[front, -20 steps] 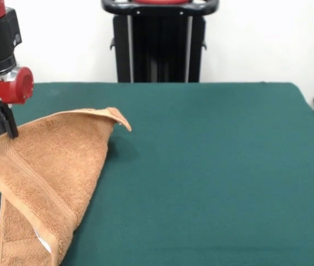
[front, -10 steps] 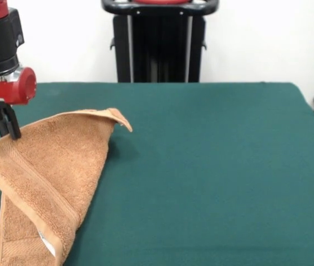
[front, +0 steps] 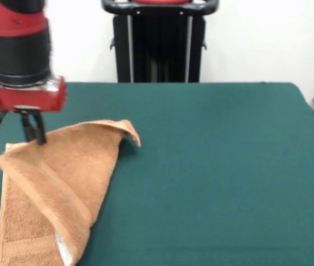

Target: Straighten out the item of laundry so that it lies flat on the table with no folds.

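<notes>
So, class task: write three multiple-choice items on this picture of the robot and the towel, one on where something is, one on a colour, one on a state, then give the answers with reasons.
1. Where does the towel lie in the front view?
A. At the picture's left
B. In the middle
C. At the picture's right

2. What colour is the table top?
A. White
B. Dark green
C. Red

3. How does the towel lie?
A. Spread flat
B. Rolled into a tube
C. Folded over itself

Answers:
1 A, it sits at the left edge, below the gripper.
2 B, the felt-like top is dark green.
3 C, one layer lies slanted over another, with a corner curled up.
</notes>
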Controlling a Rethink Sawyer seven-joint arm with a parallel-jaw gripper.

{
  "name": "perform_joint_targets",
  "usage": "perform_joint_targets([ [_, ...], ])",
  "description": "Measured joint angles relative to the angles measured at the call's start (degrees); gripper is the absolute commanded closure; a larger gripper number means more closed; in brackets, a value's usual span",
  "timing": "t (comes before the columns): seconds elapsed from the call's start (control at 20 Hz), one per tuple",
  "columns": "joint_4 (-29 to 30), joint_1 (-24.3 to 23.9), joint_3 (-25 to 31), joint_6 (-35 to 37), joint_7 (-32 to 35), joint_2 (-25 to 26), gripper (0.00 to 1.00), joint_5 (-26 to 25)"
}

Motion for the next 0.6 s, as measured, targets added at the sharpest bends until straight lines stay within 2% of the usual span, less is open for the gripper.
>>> perform_joint_targets([
  [0.05, 0.01, 2.21, -0.16, -0.01, 0.00, 0.07, 1.00, -0.75],
  [0.2, 0.01, 4.62, -0.15, -0.22, 0.00, 0.11, 1.00, -1.02],
  [0.4, 0.01, 7.18, -0.16, -1.13, 0.00, 0.13, 1.00, -1.12],
  [0.6, 0.01, 7.81, -0.16, -1.65, 0.00, 0.17, 1.00, -1.14],
])
